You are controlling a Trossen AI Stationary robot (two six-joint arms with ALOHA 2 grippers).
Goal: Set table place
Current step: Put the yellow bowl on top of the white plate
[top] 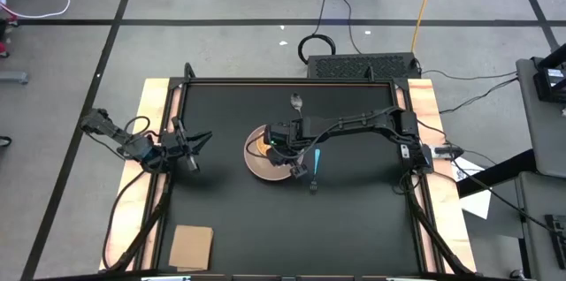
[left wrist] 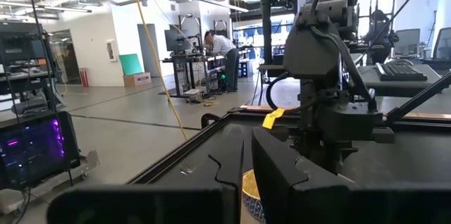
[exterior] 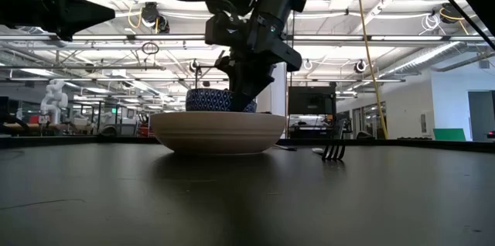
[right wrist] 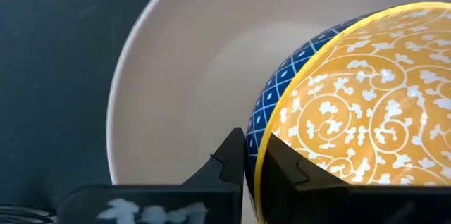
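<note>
Near the middle of the black table [top: 354, 219] sits the round pinkish-tan plate [top: 258, 163], and the right gripper [right wrist: 244, 155] hangs directly over it. Its two dark fingers [right wrist: 229, 159] are clamped on the rim of the small yellow dish [right wrist: 366, 104], one finger outside against the blue patterned wall and the other inside on the yellow floral face. From table level the dish [exterior: 209, 100] sits inside the plate [exterior: 218, 131], its blue side showing above the plate's rim; whether it rests fully on the plate cannot be told.

Just to the right of the plate lies the thin light-blue utensil [top: 316, 159], its dark tines toward the near edge; the low view shows it as a fork [exterior: 333, 149] lying on the table. On the far side of the plate lies the silver spoon [top: 296, 102], apart from it. A tan cardboard square [top: 191, 247] lies near the table's near left corner.

Over the left part of the black table, the left gripper [top: 196, 142] hangs well apart from the plate, its fingers [left wrist: 211, 175] nearly together and holding nothing.
</note>
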